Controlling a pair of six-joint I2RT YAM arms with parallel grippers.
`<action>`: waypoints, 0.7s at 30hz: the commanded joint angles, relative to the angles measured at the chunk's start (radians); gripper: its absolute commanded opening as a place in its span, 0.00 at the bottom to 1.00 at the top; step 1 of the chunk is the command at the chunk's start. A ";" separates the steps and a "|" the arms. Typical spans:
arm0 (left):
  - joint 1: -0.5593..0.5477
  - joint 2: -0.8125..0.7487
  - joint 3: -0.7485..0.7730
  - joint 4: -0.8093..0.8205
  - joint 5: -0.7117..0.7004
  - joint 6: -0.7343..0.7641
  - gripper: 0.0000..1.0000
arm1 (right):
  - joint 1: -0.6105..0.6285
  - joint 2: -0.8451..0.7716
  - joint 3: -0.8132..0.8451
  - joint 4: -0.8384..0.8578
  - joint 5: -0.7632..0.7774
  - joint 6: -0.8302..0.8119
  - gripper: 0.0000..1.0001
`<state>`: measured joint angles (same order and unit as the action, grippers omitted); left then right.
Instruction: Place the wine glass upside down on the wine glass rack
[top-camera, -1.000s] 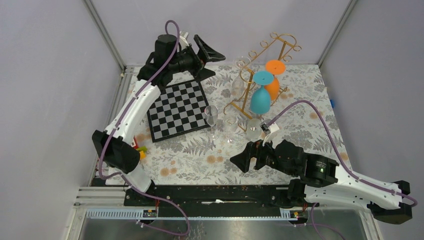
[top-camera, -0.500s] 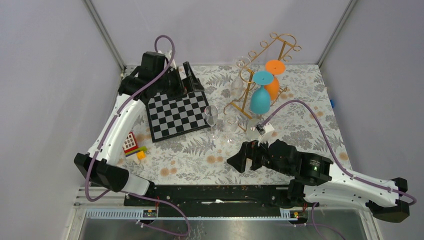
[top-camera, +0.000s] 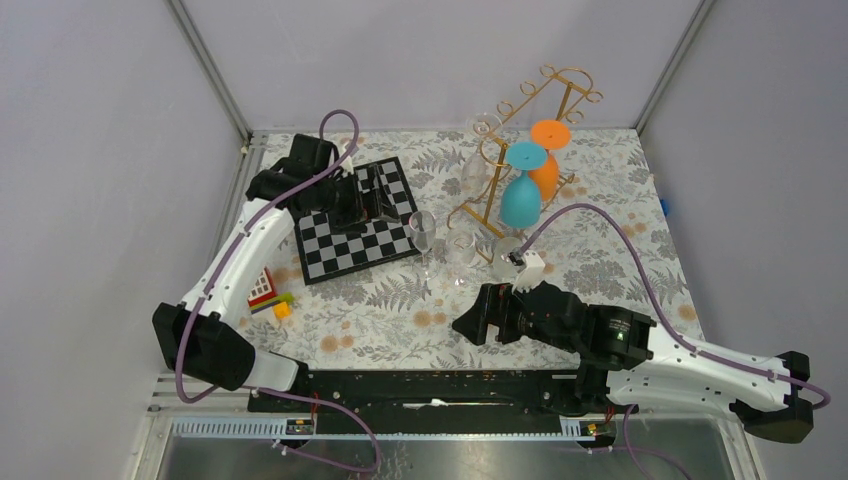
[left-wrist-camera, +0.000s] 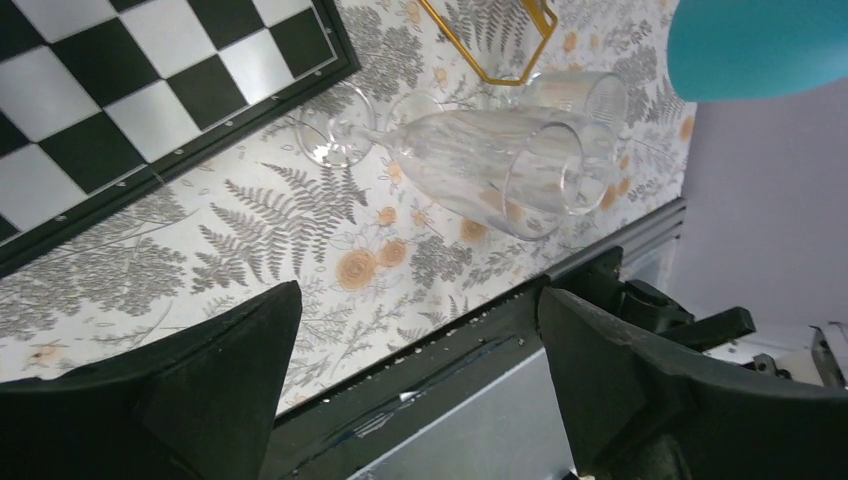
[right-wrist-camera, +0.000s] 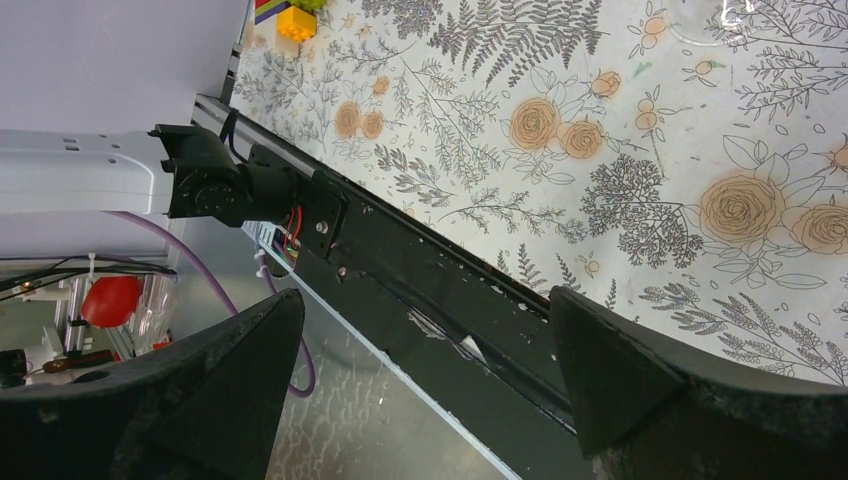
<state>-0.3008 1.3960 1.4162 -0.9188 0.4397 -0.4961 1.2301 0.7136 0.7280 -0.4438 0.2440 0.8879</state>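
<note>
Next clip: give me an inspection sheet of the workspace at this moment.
Surface: floral tablecloth, flat.
Job's things: gold wine glass rack holds a teal glass and an orange glass upside down; clear wine glasses stand upright beside it.
Clutter: chessboard; toy blocks.
Grippers: left gripper open over the chessboard; right gripper open, empty.
Cables: purple cables loop from both arms.
Surroundings: grey walls.

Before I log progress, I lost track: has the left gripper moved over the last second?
Yes. The left gripper came nearer, from behind the chessboard to above it.
</note>
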 joint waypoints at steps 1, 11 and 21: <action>-0.003 0.003 -0.009 0.101 0.111 -0.064 0.94 | -0.006 0.001 0.012 -0.019 0.012 0.022 1.00; -0.083 0.079 0.090 0.032 0.003 -0.116 0.77 | -0.006 0.053 0.031 -0.019 -0.067 0.005 1.00; -0.180 0.235 0.281 -0.127 -0.191 -0.088 0.63 | -0.007 0.081 0.055 -0.019 -0.111 -0.009 0.99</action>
<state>-0.4641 1.5970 1.6142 -0.9791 0.3595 -0.6014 1.2293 0.7918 0.7387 -0.4648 0.1600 0.8902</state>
